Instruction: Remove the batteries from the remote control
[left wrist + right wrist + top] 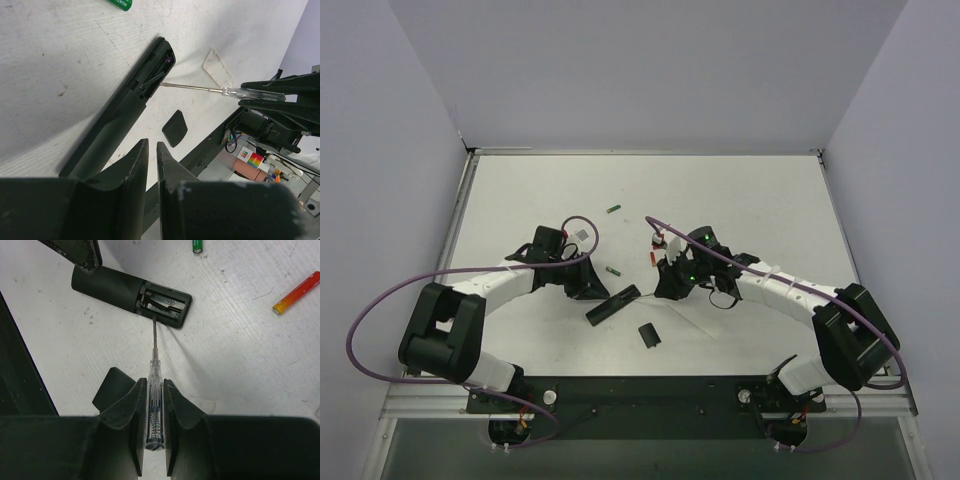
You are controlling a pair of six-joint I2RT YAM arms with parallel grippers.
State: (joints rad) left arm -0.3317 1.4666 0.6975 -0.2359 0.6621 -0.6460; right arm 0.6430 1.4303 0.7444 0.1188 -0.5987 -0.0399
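Note:
The black remote control (613, 304) lies at the table's middle, battery slot (162, 302) facing up and uncovered; I see no green wrap inside it. Two green batteries lie loose on the table, one (614, 272) just beyond the remote and one (614, 209) farther back. My right gripper (154, 382) is shut on a clear-handled screwdriver (155, 370) whose tip touches the slot's edge. My left gripper (152, 146) is shut and empty, its tips at the remote's (120, 115) other end. The squarish black cover (649, 334) lies near the front.
A red-and-yellow stick (296, 292) lies to the right of the remote. A small clear plastic piece (218, 67) lies flat near the screwdriver. The black base rail (650, 392) runs along the table's front edge.

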